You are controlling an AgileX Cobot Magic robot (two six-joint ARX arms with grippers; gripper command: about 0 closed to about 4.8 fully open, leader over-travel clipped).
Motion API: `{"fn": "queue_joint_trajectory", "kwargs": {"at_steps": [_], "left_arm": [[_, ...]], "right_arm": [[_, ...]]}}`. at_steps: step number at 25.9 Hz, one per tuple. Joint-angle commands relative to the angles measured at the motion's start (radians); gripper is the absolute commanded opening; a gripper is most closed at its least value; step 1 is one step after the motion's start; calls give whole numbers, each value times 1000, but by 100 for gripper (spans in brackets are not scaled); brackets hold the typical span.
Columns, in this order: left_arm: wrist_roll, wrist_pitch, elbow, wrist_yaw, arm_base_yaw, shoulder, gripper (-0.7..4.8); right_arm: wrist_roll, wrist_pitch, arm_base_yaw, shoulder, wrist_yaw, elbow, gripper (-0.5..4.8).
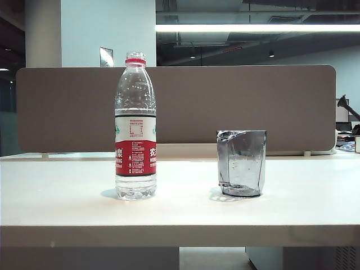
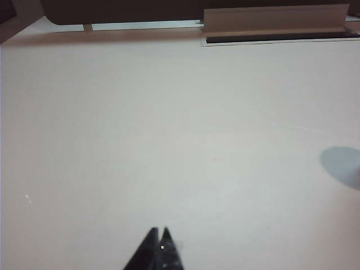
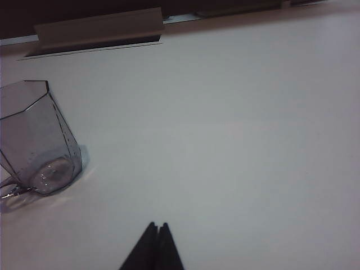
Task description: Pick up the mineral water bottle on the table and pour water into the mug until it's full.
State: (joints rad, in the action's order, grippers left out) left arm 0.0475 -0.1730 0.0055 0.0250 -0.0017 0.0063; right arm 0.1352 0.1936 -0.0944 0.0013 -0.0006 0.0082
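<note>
You have the mineral water bottle (image 1: 135, 126) upright on the white surface (image 1: 67, 202), uncapped it seems, with the mug (image 1: 242, 163) standing well apart to its right; behind both runs a brown-grey partition panel (image 1: 225, 101); nothing stands between them. Your left jaws (image 2: 160, 232) are pressed together, holding nothing, over bare surface; your right jaws (image 3: 157, 226) likewise, the mug off to one side.
</note>
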Motion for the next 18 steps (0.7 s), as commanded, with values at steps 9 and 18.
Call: {"fn": "queue_joint_trajectory", "kwargs": {"at_steps": [9, 18], "left_arm": [[-6, -13, 7, 1, 0, 6, -3], [-6, -55, 304, -3, -325, 528, -2]], "right_arm": [[8, -11, 0, -1, -13, -8, -4], [98, -3, 0, -1, -210, 148, -5]]}}
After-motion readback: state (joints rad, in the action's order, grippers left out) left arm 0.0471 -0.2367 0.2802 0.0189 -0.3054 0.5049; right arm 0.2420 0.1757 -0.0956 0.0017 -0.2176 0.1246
